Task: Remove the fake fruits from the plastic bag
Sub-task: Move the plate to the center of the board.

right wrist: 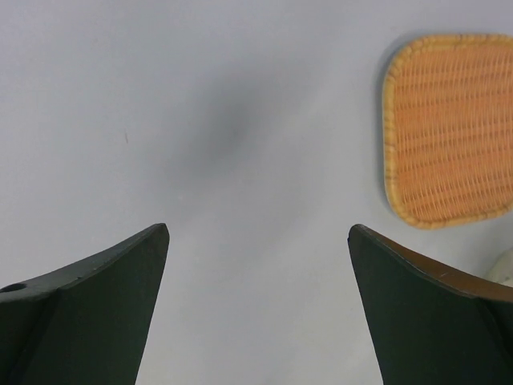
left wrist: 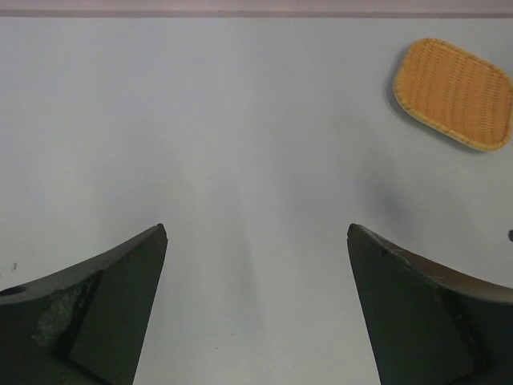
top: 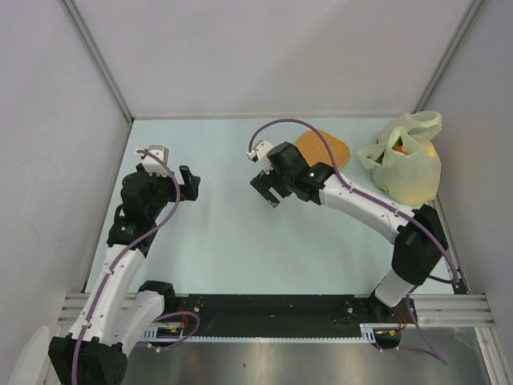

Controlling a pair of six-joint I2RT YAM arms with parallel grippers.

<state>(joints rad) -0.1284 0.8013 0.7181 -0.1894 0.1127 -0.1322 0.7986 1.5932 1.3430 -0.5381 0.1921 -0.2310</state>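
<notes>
Left claw (top: 189,183) and right claw (top: 264,192) hang released above the desk (top: 232,241); the thin, crinkly yellow-green plastic bag (top: 410,175) of glossy fake fruits (top: 398,147), far right, looks light and floppy, best pinched at its loop handles (top: 421,121).

One bench (top: 232,241) carries everything. Two arms stand at its near edge, a left arm (top: 140,208) and a right arm (top: 361,204). Each ends in one pair of jaws, making two pairs, and each wrist view shows both members of its own pair. There are two purple cables (top: 120,257), one looped along each arm. One green light (top: 309,172) glows on the right arm. There is one woven mat (top: 330,148) and one plastic bag (top: 405,164). Of the fake fruits (top: 398,147), only one orange piece shows at the bag's mouth. A yellowish bulk shows through the film below it, but the number of pieces inside cannot be counted.
</notes>
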